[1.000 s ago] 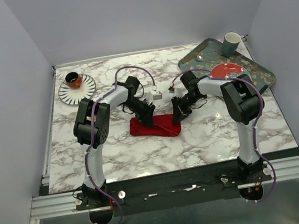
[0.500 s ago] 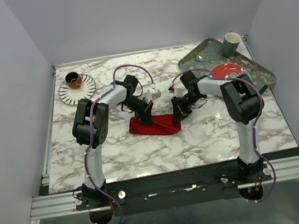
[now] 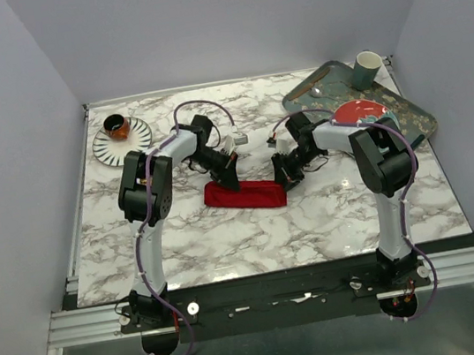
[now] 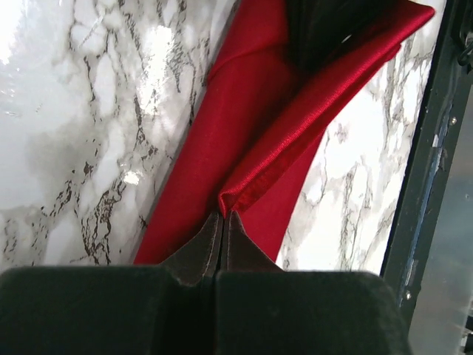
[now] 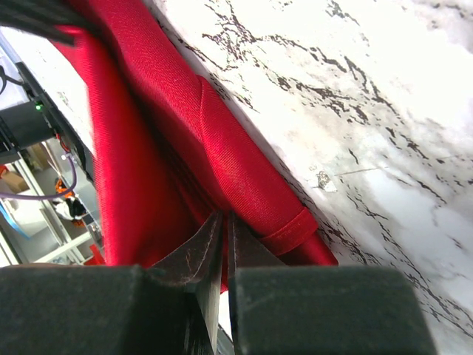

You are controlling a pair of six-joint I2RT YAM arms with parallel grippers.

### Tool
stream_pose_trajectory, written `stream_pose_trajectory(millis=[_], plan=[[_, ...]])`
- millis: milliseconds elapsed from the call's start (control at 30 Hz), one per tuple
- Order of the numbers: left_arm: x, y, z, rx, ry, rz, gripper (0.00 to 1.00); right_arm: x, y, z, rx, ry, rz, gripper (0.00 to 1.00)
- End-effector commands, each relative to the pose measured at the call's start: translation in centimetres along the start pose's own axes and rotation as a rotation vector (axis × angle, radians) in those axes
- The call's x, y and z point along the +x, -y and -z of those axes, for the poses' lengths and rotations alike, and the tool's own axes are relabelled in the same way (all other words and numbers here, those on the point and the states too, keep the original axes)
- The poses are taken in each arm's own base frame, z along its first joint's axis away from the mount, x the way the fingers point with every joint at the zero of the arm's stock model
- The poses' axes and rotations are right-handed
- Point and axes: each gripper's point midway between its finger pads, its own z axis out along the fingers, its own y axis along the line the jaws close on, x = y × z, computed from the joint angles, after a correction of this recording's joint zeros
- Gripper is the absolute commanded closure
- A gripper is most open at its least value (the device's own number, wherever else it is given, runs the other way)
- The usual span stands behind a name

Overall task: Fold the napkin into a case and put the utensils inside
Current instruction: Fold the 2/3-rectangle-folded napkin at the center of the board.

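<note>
Marble table [image 3: 229, 241] bears the red napkin [image 3: 244, 194] at its middle as a narrow strip; with left claw [image 4: 223, 222] and right claw [image 5: 222, 225] each pinched shut on a fold near the strip's middle and right end respectively, both should move evenly, cloth taut.

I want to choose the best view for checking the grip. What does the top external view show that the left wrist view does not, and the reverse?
Only the top external view shows both arms whole, the green tray with a red plate and a cup, and the striped plate at the far left. Only the left wrist view shows the left gripper shut on a raised folded edge of the cloth. Both show the red napkin as a narrow strip on the marble table.
</note>
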Motion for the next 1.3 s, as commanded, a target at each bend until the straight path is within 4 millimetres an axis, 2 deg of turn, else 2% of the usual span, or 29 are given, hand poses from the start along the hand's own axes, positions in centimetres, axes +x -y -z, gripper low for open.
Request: stream_pose_trajectory(millis=[0,200,400,567,700,800,833,967,1100,1267], plan=[[0.0,-0.6,-0.7,0.018,-0.001,0.06,1.0,0.9,4.0,-0.7,0.168,-0.034,0.031,0.83],[1.0,-1.1,-0.9,-0.004,-0.033,0.085,1.0,0.1,3.1,0.4,0.179,-0.015,0.046,0.78],[2.3,-0.9,-1.1,-0.019,-0.068,0.096,1.0,-2.0,1.0,3.2,0.183,0.046,0.118,0.72],[3.1,-0.1,-1.5,-0.014,-0.092,0.104,1.0,-4.0,-1.8,6.2,0.132,0.131,0.184,0.67],[4.2,0.9,-1.7,0.004,-0.106,0.13,1.0,-4.0,-2.8,7.3,0.112,0.139,0.216,0.66],[4.9,1.9,-1.8,0.023,-0.112,0.163,1.0,-3.2,-3.6,7.5,0.072,0.138,0.249,0.59],[4.9,2.2,-1.7,0.025,-0.11,0.167,1.0,-3.0,-3.8,7.4,0.056,0.136,0.271,0.5],[5.6,2.5,-1.9,0.03,-0.117,0.211,1.0,-1.9,-4.7,7.2,-0.015,0.149,0.328,0.34],[5.2,2.2,-2.1,0.034,-0.111,0.235,1.0,-1.6,-5.0,6.5,-0.043,0.139,0.382,0.32],[5.4,2.0,-2.3,0.028,-0.12,0.253,1.0,-0.2,-5.5,4.9,-0.07,0.098,0.396,0.32]])
